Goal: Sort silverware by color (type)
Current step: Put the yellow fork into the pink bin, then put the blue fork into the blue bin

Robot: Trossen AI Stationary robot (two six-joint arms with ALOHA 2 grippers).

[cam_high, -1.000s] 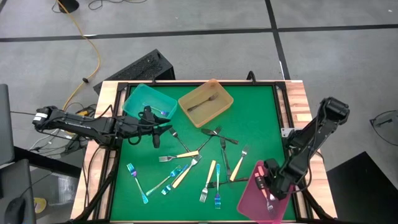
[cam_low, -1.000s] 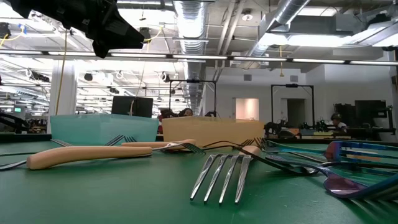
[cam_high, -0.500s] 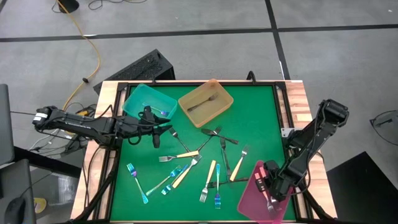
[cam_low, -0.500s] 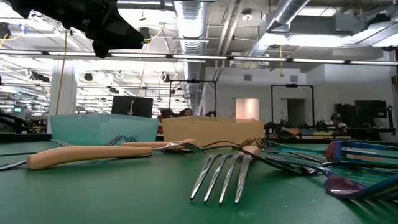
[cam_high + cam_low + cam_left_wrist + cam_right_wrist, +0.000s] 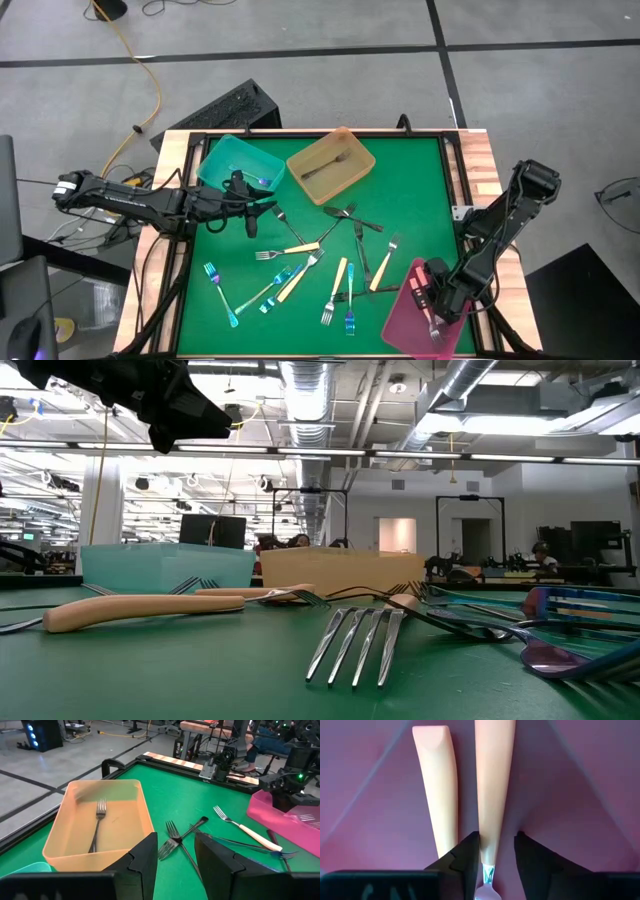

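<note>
Sorting was barely started. The left gripper (image 5: pixel 251 207) hovered empty, jaws parted, beside the teal plastic tray (image 5: pixel 238 163); ahead, the amber plastic tray (image 5: pixel 97 822) held one grey fork (image 5: pixel 98 822). About a dozen mixed forks (image 5: pixel 300 270) lay loose between the grippers. The right gripper (image 5: pixel 495 857), in the pink plastic tray (image 5: pixel 420 320), straddled a cream-handled fork (image 5: pixel 492 790), jaws slack.

No readable text, labels, brands or numbers show in any view.

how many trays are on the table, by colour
teal tray: 1
amber tray: 1
pink tray: 1
total: 3
</note>
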